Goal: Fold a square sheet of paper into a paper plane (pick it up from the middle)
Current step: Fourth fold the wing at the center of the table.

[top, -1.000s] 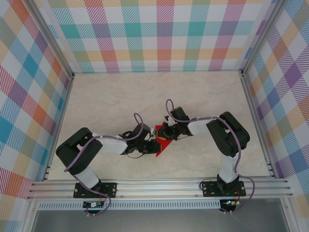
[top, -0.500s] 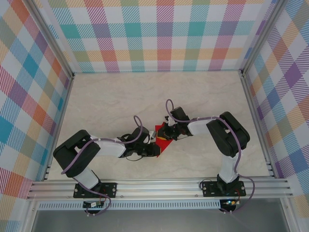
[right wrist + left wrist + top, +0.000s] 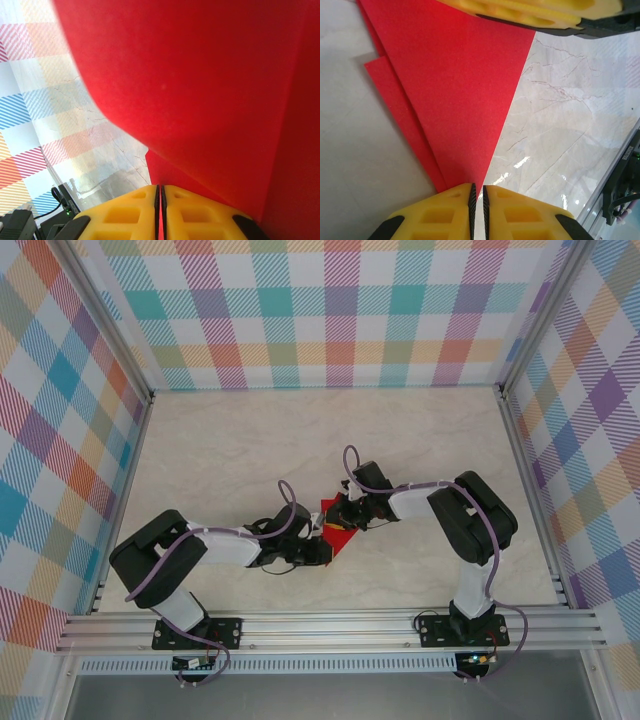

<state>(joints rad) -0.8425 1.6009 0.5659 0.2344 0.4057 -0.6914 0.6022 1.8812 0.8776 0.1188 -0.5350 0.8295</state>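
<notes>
Mid-fold: left tool (image 3: pixel 477 192) slides along the fold at the tip while right tool (image 3: pixel 160 192) holds the red paper (image 3: pixel 450 85) still; next move likely requires pressing the crease.

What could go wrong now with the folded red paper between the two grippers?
The left gripper presses only on the pointed tip of the red paper, so it may slip away if the arms pull apart. Near the right gripper the paper bows in a curve; a stray crease could form there.
</notes>
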